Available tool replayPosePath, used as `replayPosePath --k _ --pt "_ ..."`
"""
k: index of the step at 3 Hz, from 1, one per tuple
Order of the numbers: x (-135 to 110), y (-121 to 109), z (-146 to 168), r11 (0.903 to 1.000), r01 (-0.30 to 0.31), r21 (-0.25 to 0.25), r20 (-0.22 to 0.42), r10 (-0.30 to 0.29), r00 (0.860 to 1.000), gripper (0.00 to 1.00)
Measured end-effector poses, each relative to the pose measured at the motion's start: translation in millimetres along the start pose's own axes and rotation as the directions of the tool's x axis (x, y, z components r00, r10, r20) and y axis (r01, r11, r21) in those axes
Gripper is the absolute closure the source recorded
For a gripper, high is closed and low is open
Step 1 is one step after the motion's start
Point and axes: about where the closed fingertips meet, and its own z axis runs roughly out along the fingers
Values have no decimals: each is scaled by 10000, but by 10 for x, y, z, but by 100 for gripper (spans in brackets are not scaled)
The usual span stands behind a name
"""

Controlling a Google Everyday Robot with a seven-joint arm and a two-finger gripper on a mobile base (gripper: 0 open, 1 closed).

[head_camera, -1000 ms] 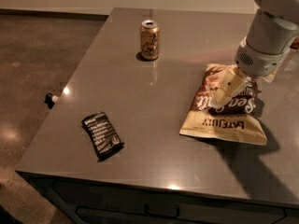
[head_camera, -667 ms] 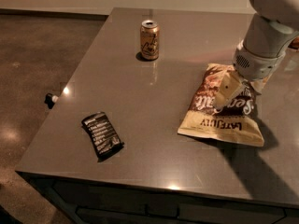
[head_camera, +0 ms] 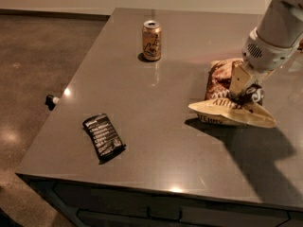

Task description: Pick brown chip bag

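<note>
Brown chip bag (head_camera: 221, 98) on the right side of the worktop (head_camera: 156, 141), long way running far to near, tan end nearest and tipped up a bit. Gripper (head_camera: 242, 90) right on the bag's middle, coming from above, jaws pinching it. Probably just a straight lift next. Can (head_camera: 151, 40) well apart, off to the left.

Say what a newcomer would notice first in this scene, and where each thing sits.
The white arm's gripper, at the right side of the table, grips the brown chip bag, whose tan end tilts up above a shadow. Next come the can standing at the back centre and the black packet lying flat near the front left corner.
</note>
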Motion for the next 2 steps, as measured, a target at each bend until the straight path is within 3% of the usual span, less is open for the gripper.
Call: replayPosePath --k 1,2 --pt "-74 -44 -287 9997 203 107 582 -209 9981 99" --pt "-175 -48 -715 9972 713 223 1426 -738 9870 100"
